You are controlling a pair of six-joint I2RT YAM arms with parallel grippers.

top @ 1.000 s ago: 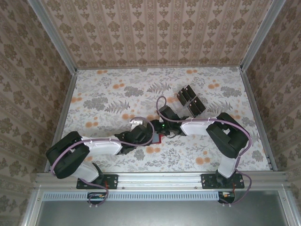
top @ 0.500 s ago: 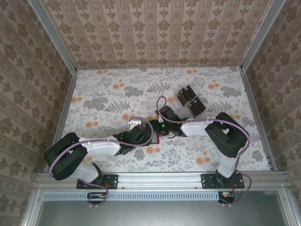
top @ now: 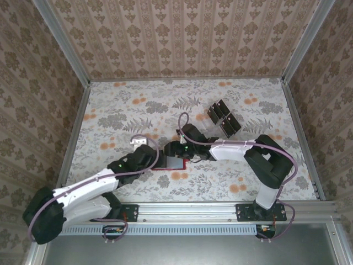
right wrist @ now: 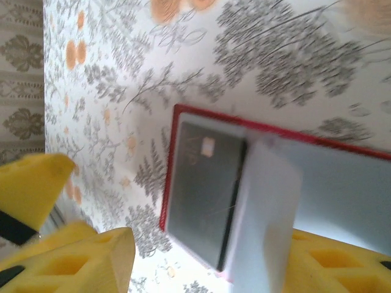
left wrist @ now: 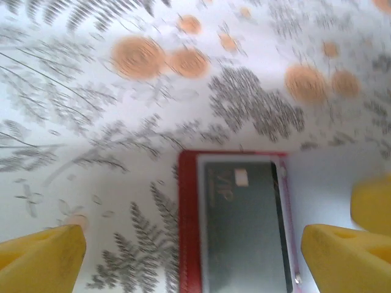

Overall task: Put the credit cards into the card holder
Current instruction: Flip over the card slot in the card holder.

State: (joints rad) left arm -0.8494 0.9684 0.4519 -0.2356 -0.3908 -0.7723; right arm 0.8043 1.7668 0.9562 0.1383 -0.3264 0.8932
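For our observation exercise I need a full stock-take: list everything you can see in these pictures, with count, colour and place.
card holder: one, red, lying open on the table between the grippers
credit card: one, dark with a pale mark, inside the open card holder
credit cards: several, black, count unclear, standing in the tray
tray: one, clear, far right part of the table
table: one, white cloth with grey leaves and orange spots
walls: three, beige patterned, around the table
arms: two, white and black with purple cables, based at the near edge
left gripper: one, yellow fingers, open, above the card holder
right gripper: one, yellow fingers, open, over the card holder
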